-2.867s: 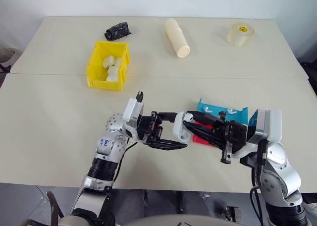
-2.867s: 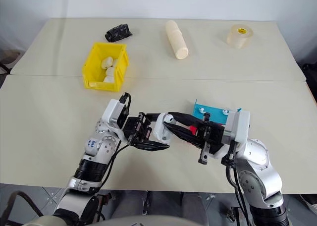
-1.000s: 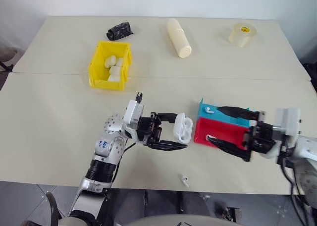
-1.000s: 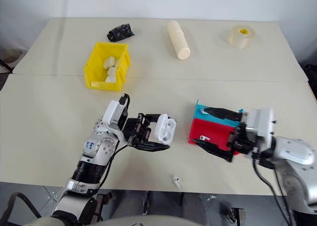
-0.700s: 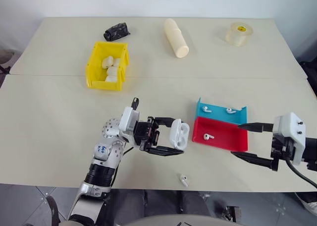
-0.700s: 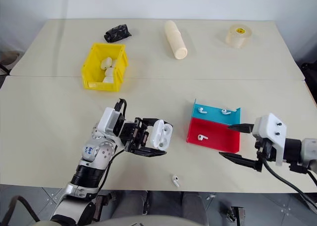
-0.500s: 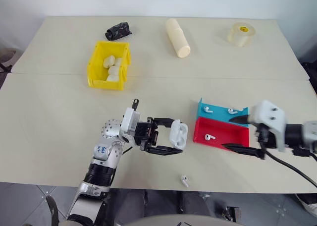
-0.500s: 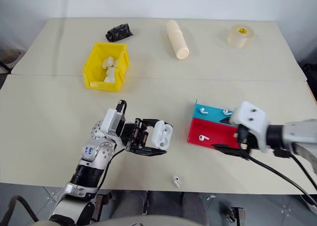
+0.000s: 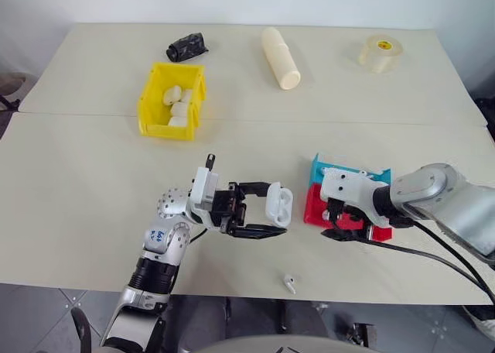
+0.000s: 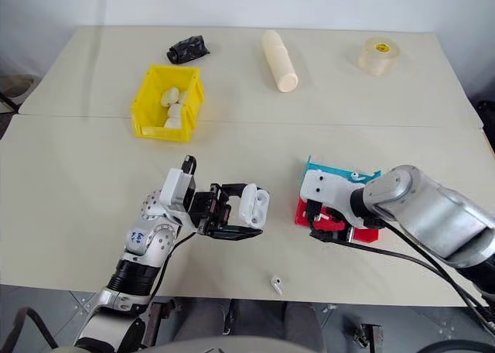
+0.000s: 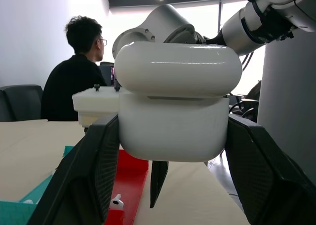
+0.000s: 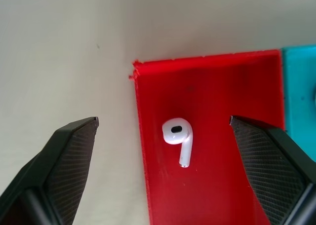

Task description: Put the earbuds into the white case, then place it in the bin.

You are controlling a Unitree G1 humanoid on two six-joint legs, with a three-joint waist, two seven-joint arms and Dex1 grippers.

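My left gripper (image 9: 276, 208) is shut on the white case (image 9: 280, 201), holding it above the table with the lid raised; the left wrist view shows the case (image 11: 173, 104) filling the space between the fingers. My right gripper (image 9: 348, 223) points down over the red tray (image 9: 313, 207) and stands open. One of the earbuds (image 12: 177, 135) lies on the red tray (image 12: 222, 185) between its fingers, touched by neither. Another earbud (image 9: 288, 282) lies on the table by the front edge. The yellow bin (image 9: 147, 105) stands at the back left with white rounded pieces in it.
A blue tray (image 9: 329, 169) lies just behind the red one. Along the far side are a black object (image 9: 186, 46), a cream cylinder (image 9: 278, 57) and a tape roll (image 9: 380, 51). A person (image 11: 74, 87) sits in the background of the left wrist view.
My right arm has swung in from the right and tipped its gripper down over the red tray. The left gripper with the case has stayed in place.
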